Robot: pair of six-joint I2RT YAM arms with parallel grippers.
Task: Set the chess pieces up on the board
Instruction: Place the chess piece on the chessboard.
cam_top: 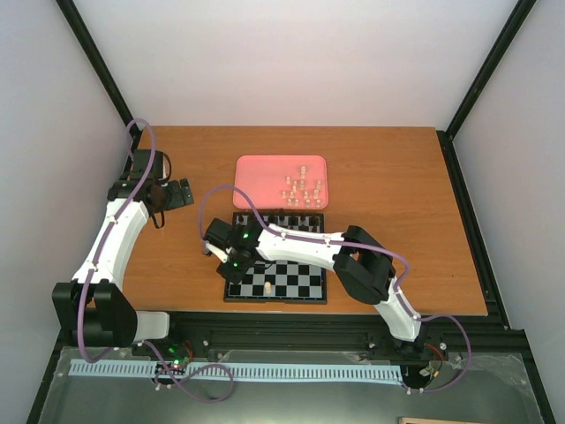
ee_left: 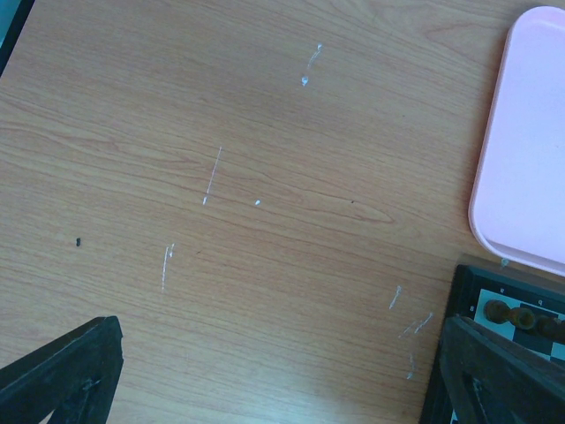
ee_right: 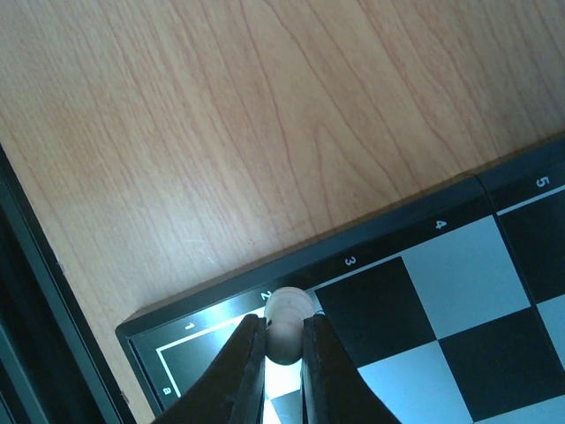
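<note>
1 chess piece (ee_right: 287,311) inside right gripper (ee_right: 284,346)

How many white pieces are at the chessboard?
2: one cream piece stands on the chessboard's near row; another is pinched in the right gripper near its corner. The arm may hide more.

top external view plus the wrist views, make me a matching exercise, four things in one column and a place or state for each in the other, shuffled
Things
1. right tool
2. left tool
3. pink tray
4. dark brown pieces

Places or states
A. open, over bare table
B. lined along the far edge of the board
C. shut on a cream piece at the board's near left corner
D. holds loose cream pieces

Pairs: 1-C, 2-A, 3-D, 4-B
</note>
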